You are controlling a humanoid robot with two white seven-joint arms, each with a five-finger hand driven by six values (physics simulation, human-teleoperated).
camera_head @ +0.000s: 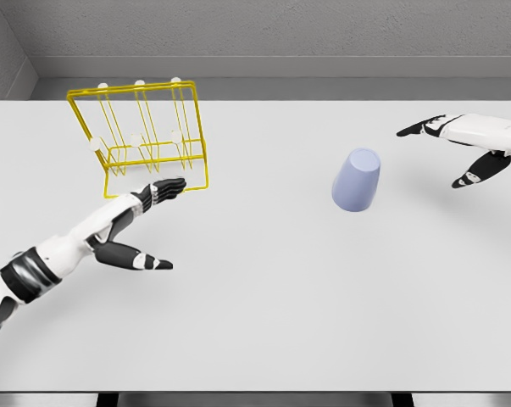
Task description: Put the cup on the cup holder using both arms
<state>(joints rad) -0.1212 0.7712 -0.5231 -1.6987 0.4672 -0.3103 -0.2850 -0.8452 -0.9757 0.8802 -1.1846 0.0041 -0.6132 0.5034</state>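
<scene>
On the white desk [263, 322]: one pale blue cup [357, 180], upside down and slightly tilted, right of centre; one yellow wire cup holder [142, 136] with white-tipped pegs, upper left. Two white arms in frame. Reaching in from lower left, the left hand [145, 222], fingers stretched out flat and thumb spread wide below, holding nothing, fingertips [174, 185] at the holder's lower front edge, contact impossible to judge. Entering at the right edge, the right hand [458, 146], fingers likewise extended and apart, thumb hanging lower, empty, near the cup but clear of it. Cup and holder well apart.
</scene>
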